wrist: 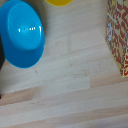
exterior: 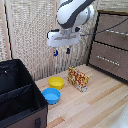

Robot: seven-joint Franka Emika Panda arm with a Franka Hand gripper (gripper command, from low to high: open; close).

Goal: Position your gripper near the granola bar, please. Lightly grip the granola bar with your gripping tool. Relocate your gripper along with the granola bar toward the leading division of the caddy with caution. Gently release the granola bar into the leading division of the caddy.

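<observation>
Exterior view gives me the whole layout: my end effector (exterior: pixel 62 51) hangs high above the wooden desk (exterior: pixel 100 100), its two dark-blue fingers pointing down with a gap between them and nothing held, so I read it as released. The granola bar (exterior: pixel 78 78) stands on a long edge on the desk, below the end effector and a little toward the exterior view's right, apart from both bowls.

I judge the granola bar to be a light cardboard box: stiff along its edges, but with thin broad faces that could dent under a hard squeeze. Its printed surface looks smooth, perhaps a little slippery. I would come down over the top edge and close lightly across the two broad faces, near the middle of its length, so it doesn't swing.

In the wrist view the box's busy red-and-yellow print (wrist: pixel 118 35) shows at the frame's edge, beside the glossy blue bowl (wrist: pixel 21 34) and a sliver of the yellow bowl (wrist: pixel 59 2); both look like hard, smooth plastic. Pale plank grain runs across the desk.

The caddy (exterior: pixel 17 92) is black fabric, soft-walled, with a divider; the leading division of the caddy (exterior: pixel 20 104) carries a small buckle on its outer wall.
</observation>
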